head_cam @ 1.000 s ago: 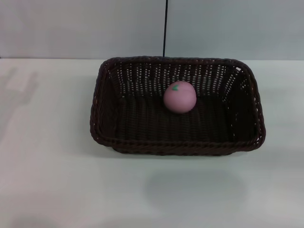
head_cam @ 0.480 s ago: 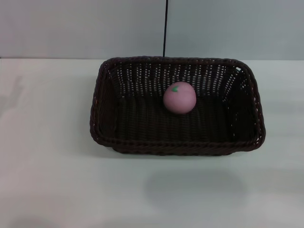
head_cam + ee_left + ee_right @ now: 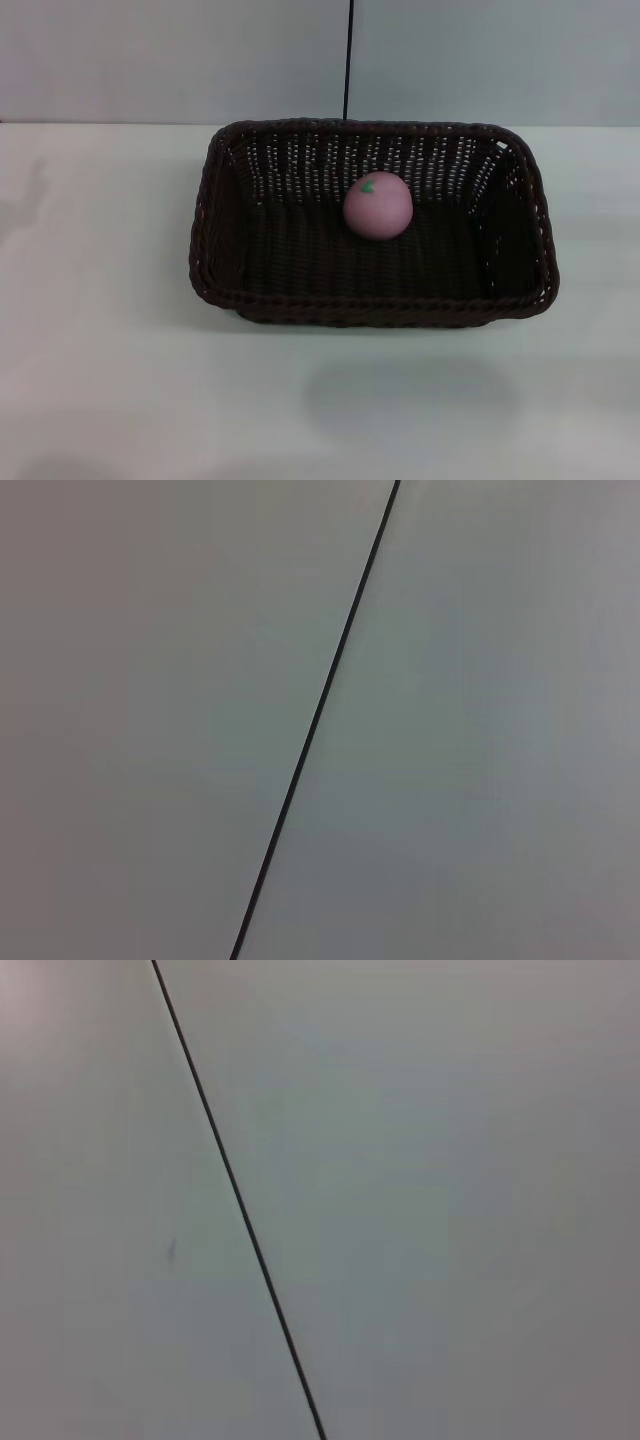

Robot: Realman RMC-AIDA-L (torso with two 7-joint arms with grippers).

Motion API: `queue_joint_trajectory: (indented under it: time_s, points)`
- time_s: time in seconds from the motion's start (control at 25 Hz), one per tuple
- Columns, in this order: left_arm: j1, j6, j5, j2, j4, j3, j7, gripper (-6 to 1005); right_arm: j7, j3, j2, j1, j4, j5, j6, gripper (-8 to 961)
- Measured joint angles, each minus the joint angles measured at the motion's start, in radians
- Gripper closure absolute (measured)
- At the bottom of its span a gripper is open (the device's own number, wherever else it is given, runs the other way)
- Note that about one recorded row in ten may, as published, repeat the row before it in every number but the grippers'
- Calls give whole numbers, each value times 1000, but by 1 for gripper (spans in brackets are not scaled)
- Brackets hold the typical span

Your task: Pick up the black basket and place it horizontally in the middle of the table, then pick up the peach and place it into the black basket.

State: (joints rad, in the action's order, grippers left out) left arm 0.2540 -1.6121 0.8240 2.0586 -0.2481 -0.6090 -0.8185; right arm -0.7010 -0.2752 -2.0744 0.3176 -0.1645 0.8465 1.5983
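Dark wicker, head view: the black basket [image 3: 372, 225] is sitting lengthwise across the middle of the table [image 3: 100, 380], with the peach [image 3: 378, 205] resting inside it, toward the far wall, leaf mark up. No arm or gripper is showing here. Left wrist view is showing only a pale wall with a thin dark seam [image 3: 318, 715]. Right wrist view is showing the same wall, seam only. Neither gripper is showing anywhere, so finger state can't be told.

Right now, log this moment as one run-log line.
peach: inside black basket | black basket: lengthwise, mid table | left claw, right claw: not in view
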Motion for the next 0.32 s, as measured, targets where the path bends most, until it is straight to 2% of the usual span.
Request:
queue_joint_trajectory:
  time_s: [0.32]
  points:
    - [3, 0, 2, 0, 0, 0, -3, 308, -1, 4, 2, 8, 2, -1, -4, 469]
